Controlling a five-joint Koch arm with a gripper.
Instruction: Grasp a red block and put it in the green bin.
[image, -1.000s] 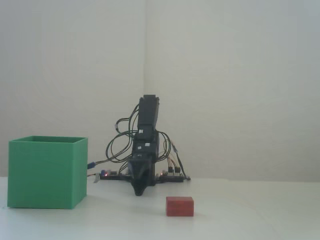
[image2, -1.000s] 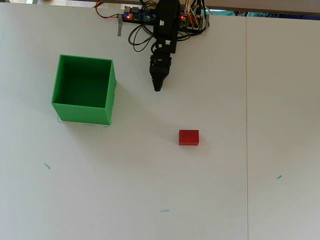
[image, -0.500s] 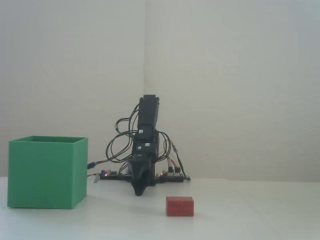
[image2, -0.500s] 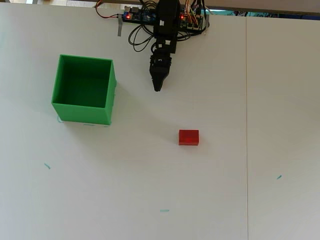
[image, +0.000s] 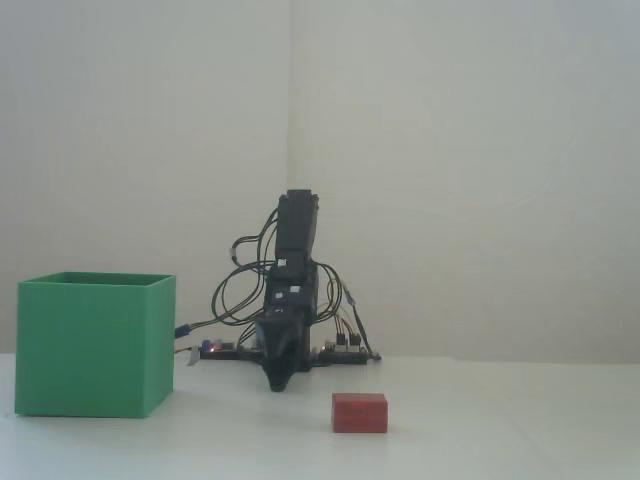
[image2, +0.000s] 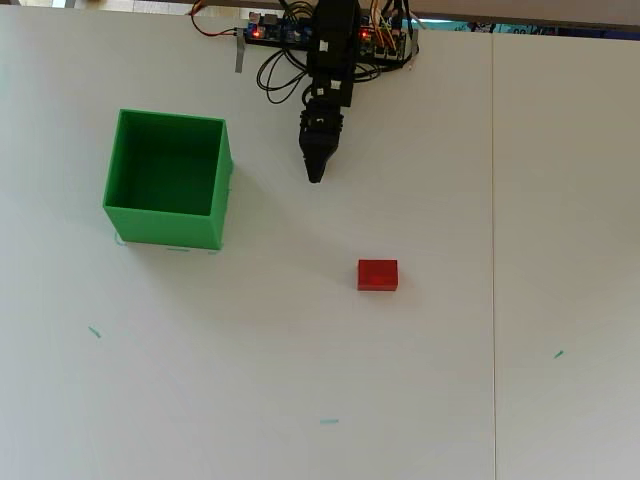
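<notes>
The red block (image2: 378, 274) lies alone on the white table, right of centre in the overhead view; the fixed view shows it low and in front (image: 359, 412). The green bin (image2: 212, 198) stands at the upper left of the overhead view, its inside bare, and at the far left of the fixed view (image: 92, 345). My black gripper (image2: 316, 177) hangs folded near the arm's base, tips together and shut on nothing, pointing down at the table (image: 276, 386). It is well apart from both block and bin.
The arm's base, circuit boards and looping cables (image2: 285, 32) sit at the table's far edge. A seam (image2: 493, 250) runs down the table on the right. Small green marks (image2: 94, 332) dot the surface. White walls stand behind the arm.
</notes>
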